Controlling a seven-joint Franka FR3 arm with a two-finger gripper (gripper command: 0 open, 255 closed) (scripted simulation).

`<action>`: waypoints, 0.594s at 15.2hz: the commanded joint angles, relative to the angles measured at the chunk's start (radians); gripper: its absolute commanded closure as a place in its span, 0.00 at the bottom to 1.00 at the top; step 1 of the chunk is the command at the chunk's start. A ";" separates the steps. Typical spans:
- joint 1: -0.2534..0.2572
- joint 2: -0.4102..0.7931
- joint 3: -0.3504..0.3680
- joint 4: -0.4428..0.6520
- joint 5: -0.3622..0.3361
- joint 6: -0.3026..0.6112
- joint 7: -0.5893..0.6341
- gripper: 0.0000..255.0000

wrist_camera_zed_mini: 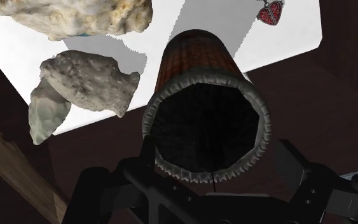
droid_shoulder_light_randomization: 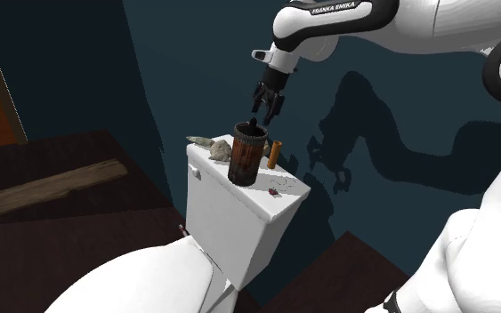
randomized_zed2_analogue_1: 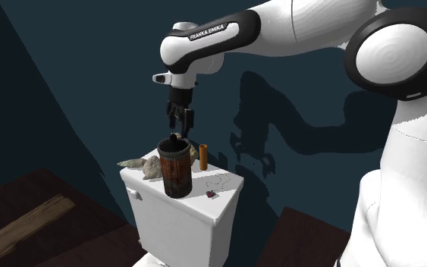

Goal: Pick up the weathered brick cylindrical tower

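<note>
Black tool (droid_shoulder_light_randomization: 264, 108) hangs just above the open top of the weathered brick tower (droid_shoulder_light_randomization: 247, 156), its two fingers spread apart with nothing between them. That tower stands upright on the white toilet tank lid (droid_shoulder_light_randomization: 286, 203), near its front edge. Pale rough stones (droid_shoulder_light_randomization: 211, 148) lie just beside it toward the shoulder view's left, and a short orange cylinder (droid_shoulder_light_randomization: 274, 154) stands close behind on the other side. A small red heart charm (droid_shoulder_light_randomization: 275, 189) lies on the lid nearby

shoulder: high, oblique | second: same side, lower — both share toilet tank (droid_shoulder_light_randomization: 229, 229) | wrist: close over tower (wrist_camera_zed_mini: 196, 57)
</note>
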 commanded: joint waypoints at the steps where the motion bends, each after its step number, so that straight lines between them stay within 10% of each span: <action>1: 0.000 0.006 0.000 -0.017 0.003 0.024 -0.006 0.00; 3: 0.000 0.007 0.000 -0.024 0.004 0.031 -0.007 0.00; 4: 0.000 0.009 0.000 -0.022 0.005 0.030 -0.008 1.00; 9: 0.000 0.009 0.000 -0.023 0.005 0.031 -0.008 1.00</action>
